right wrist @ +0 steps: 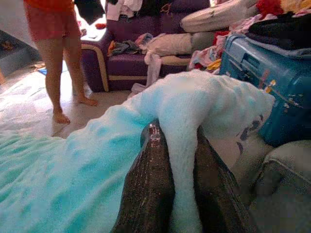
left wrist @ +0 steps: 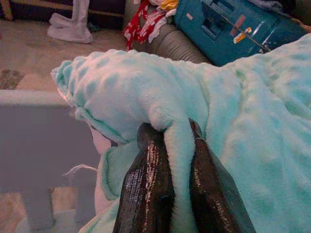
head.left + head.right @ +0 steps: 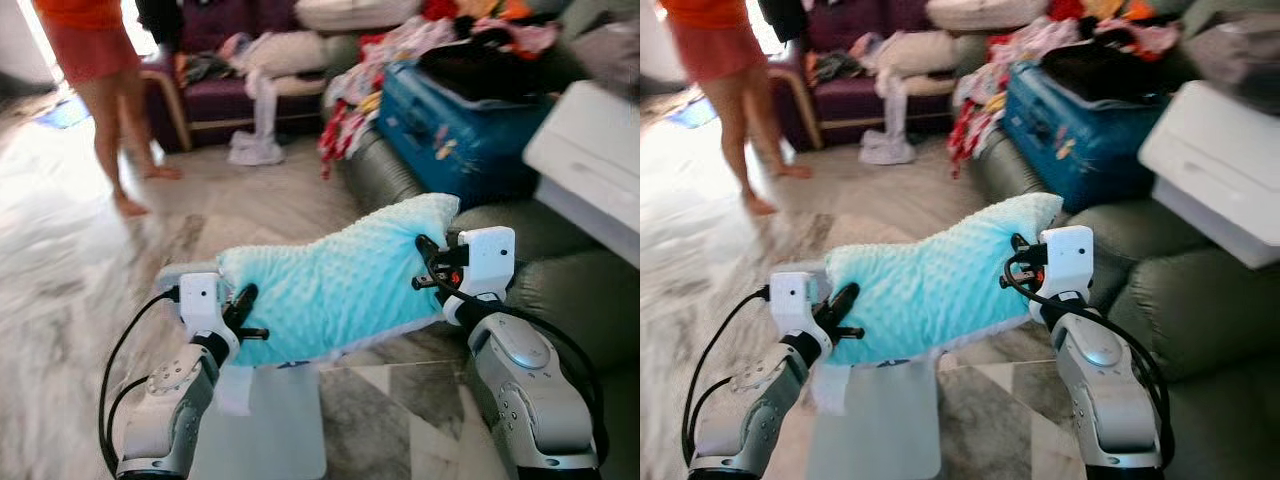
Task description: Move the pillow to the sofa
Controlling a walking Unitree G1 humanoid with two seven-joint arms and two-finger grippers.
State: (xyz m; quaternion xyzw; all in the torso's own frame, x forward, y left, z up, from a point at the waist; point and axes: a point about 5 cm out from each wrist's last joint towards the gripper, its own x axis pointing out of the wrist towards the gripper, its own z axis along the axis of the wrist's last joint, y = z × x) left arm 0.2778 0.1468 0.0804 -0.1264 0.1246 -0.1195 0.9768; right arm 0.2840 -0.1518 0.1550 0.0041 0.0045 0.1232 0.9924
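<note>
Pillow [image 2: 146,92] fold between left jaws

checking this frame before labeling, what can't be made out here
- Person: cut off above the waist by the top edge in both eye views.
- Pillow: its underside is hidden; the left gripper and right gripper each pinch a fold between the fingertips.
- Sofa seat: partly hidden by the blue suitcase and clothes; blurred.

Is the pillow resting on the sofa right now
No, the turquoise pillow hangs in the air, gripped by the left gripper and right gripper.
</note>
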